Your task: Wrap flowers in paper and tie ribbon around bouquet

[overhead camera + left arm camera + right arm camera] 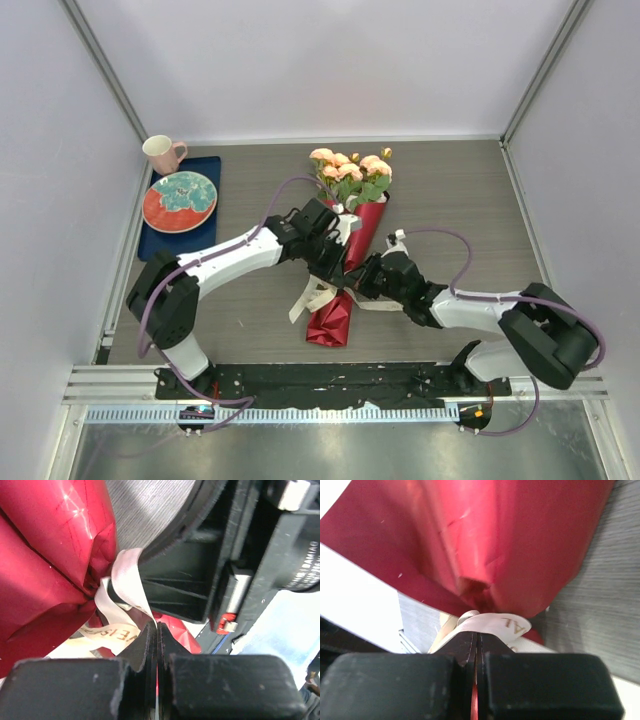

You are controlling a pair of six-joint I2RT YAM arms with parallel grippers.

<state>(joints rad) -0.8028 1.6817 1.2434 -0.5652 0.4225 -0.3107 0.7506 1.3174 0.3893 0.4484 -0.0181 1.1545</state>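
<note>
Red paper (366, 222) already forms a cone round the stems, so the wrapping part looks done. The bouquet (355, 205) lies mid-counter (450, 200). Its flowers (352, 170) point to the far side and a crumpled tail of paper points toward the arm bases. Far off to the left, a mug (162, 153) and a plate (180, 200) sit on a blue tray (205, 165), clear of the work.

The ribbon (125, 575) is at the cone's pinched waist. In the left wrist view it comes out of the crease in the paper, and from above its loose cream ends trail on the counter on both sides of the tail. Whether it goes fully round the waist cannot be told from these views.

The left tool (156, 627) is fully closed, with a strand of ribbon running into its fingertips. The right tool (476, 639) is likewise closed, pinching a fold of ribbon right under the paper's narrow end. The two tools sit close together on either side of the waist.

My reading is that the tying is under way and nearly at its tightest point, with each tool holding one end. No finished knot or bow is visible. What seems left is to cinch the ribbon, secure it and let go.
</note>
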